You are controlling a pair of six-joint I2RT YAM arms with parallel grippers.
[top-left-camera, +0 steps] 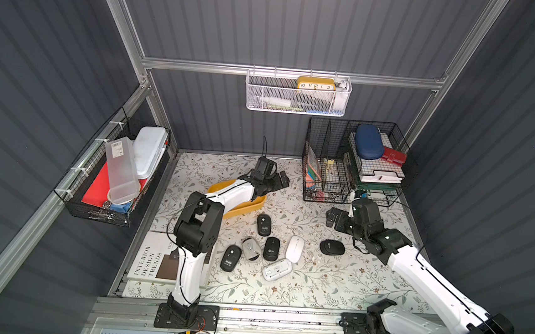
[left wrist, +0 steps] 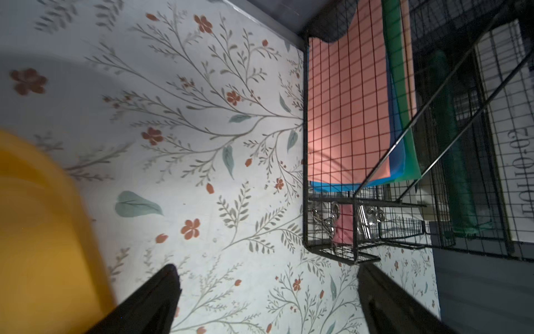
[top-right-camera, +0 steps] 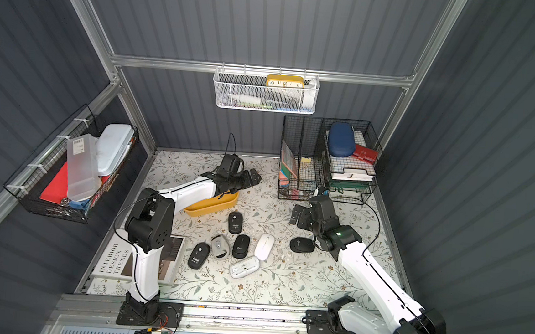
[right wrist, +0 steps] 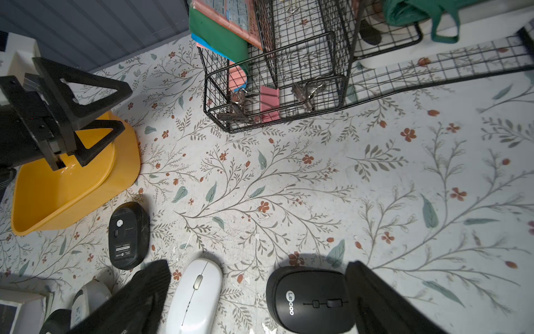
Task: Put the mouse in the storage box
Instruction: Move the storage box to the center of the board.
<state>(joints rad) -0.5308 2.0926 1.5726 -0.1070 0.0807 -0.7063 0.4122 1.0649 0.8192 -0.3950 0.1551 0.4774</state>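
Note:
The mustard-yellow storage box (top-left-camera: 246,207) (right wrist: 72,188) lies at the back left of the floral mat, partly under my left arm. My left gripper (top-left-camera: 281,178) (left wrist: 267,271) hovers open just past the box's far end, with only mat between its fingers. Several mice lie mid-mat. My right gripper (top-left-camera: 332,217) (right wrist: 257,266) stands open above the mat with nothing in it. A black mouse (top-left-camera: 332,247) (right wrist: 310,297) and a white mouse (top-left-camera: 295,249) (right wrist: 196,295) lie just short of its fingertips. Another black mouse (right wrist: 128,235) lies belly-up beside the box.
A black wire-mesh organiser (top-left-camera: 351,168) with folders and clips stands at the back right, close to both grippers. A white mesh basket (top-left-camera: 298,95) hangs on the back rail, a black wire basket (top-left-camera: 112,175) on the left wall. A book (top-left-camera: 151,259) lies front left.

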